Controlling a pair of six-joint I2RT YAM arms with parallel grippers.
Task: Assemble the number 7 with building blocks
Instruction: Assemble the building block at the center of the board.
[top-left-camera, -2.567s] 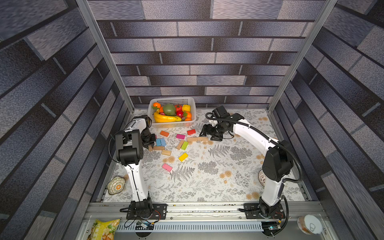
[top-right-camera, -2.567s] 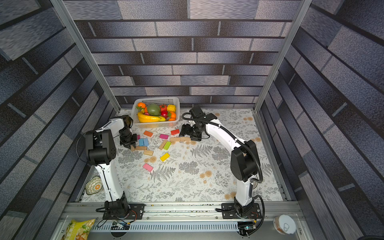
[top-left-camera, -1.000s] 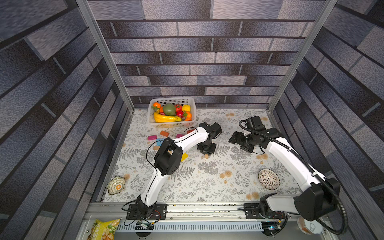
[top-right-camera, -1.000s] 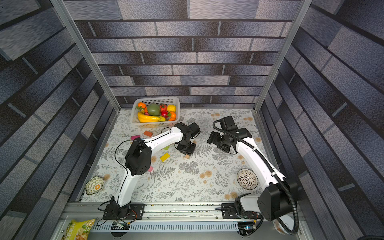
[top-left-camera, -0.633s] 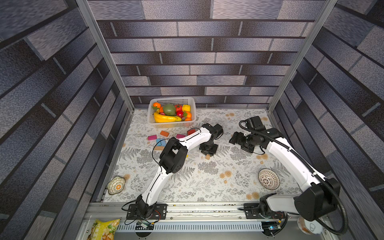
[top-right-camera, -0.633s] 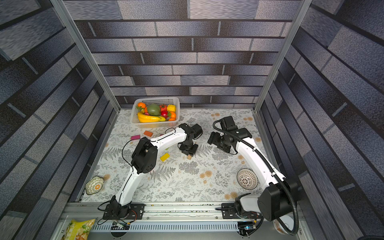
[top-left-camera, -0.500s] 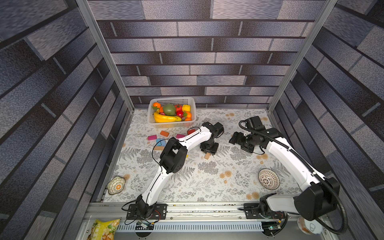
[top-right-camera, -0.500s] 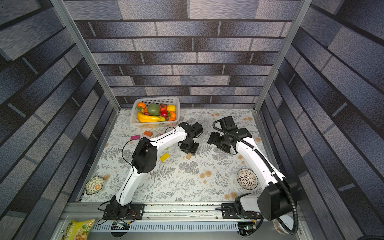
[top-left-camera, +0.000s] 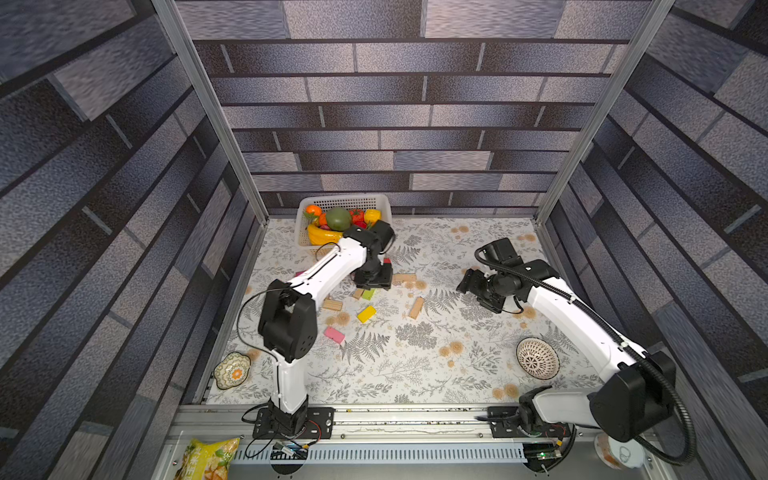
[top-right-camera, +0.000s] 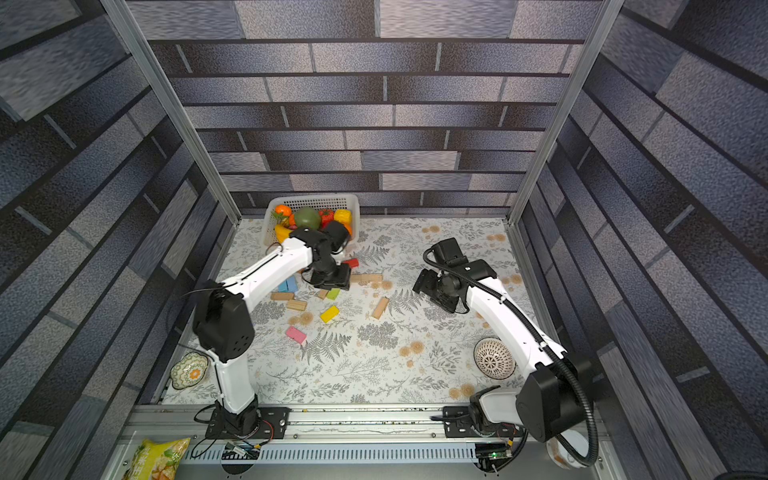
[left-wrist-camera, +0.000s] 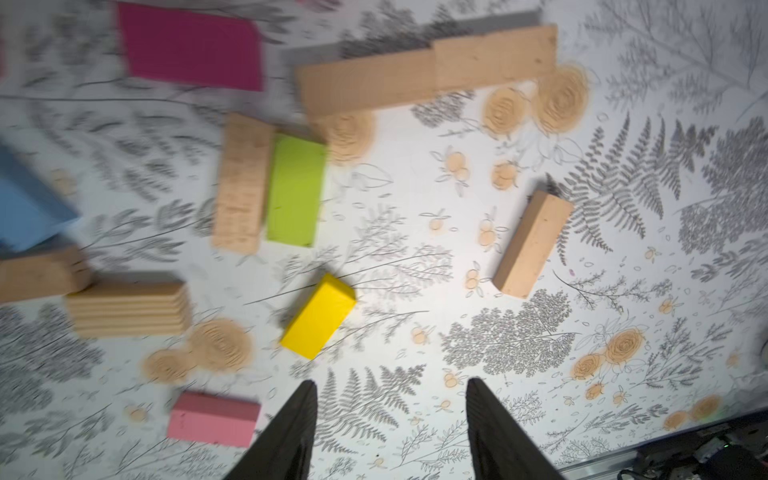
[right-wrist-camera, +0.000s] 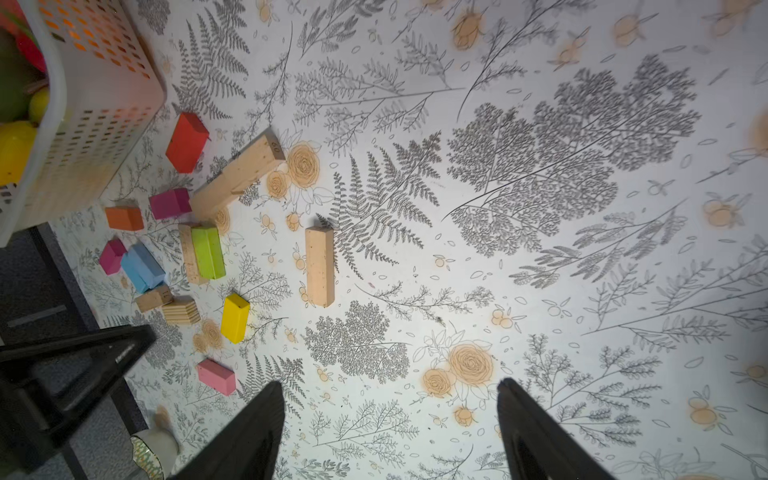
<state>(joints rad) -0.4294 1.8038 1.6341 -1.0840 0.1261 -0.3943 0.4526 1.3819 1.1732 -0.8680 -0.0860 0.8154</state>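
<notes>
Currently the left gripper hangs released and empty above the floral surface, over the scattered building blocks. 2 tan blocks lie end to end as a short bar. A lone tan block lies tilted near the bar, not touching it. A green block sits side by side against a cork-toned block, with a yellow block and a pink block nearby. The right gripper is spread wide, holding nothing, off to the side of the blocks.
</notes>
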